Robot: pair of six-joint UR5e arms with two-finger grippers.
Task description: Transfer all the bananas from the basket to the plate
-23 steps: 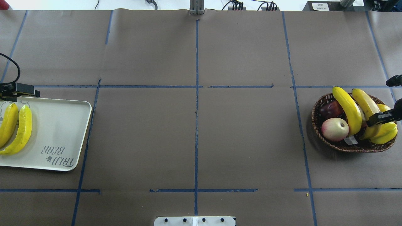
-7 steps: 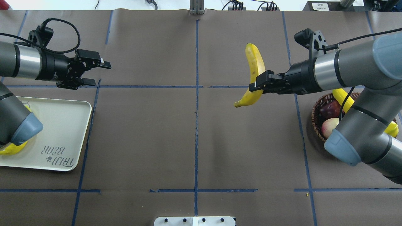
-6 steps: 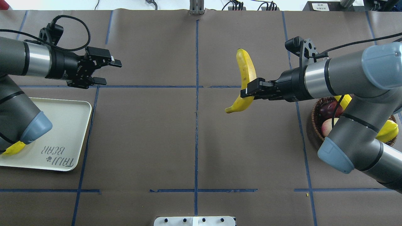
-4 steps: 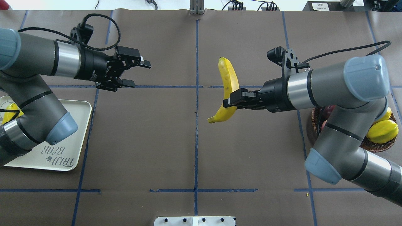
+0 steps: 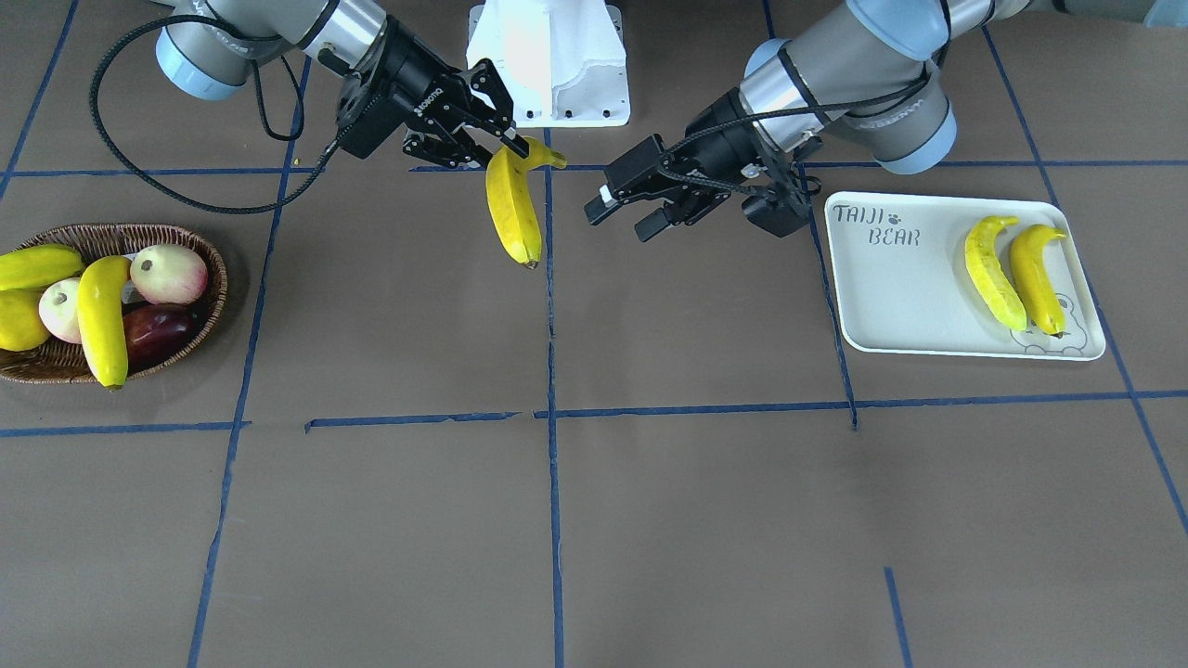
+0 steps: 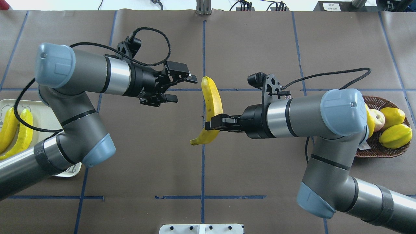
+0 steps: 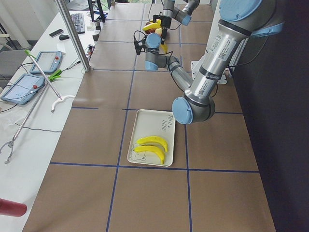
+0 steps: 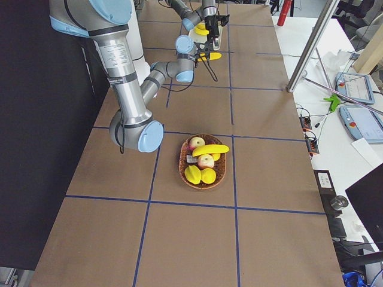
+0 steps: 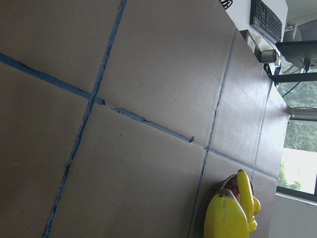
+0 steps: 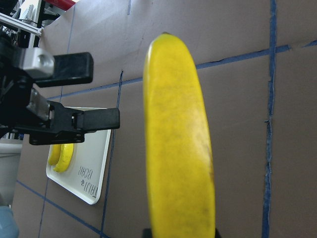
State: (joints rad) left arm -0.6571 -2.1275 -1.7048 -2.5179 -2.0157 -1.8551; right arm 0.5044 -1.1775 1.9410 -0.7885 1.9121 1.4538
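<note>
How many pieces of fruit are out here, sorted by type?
Bananas: 4
Pink-cream apples: 2
Dark red fruit: 1
Stubby yellow-green fruits: 2
Total: 9

Robotics lab, test cell.

- Counter (image 5: pixel 650 520) wrapped in brown paper and ruled into a grid with blue tape (image 5: pixel 549 371).
- White mount (image 5: pixel 548 56) bolted at the counter's robot-side edge.
- Left arm (image 6: pixel 81 70) and right arm (image 6: pixel 308 112) reach over the counter. Both are grey industrial arms with blue joint caps and black cable looped at the wrists.
- White bench (image 7: pixel 29 121) runs along the counter's far side. On it: handheld control tablets (image 7: pixel 46 60), keyboard (image 7: pixel 77 21), mouse (image 7: pixel 64 36).
- Metal post (image 7: pixel 72 34) stands at the counter's far edge, by the bench.
- Power leads (image 6: pixel 243 6) are bunched along that same edge.
</note>
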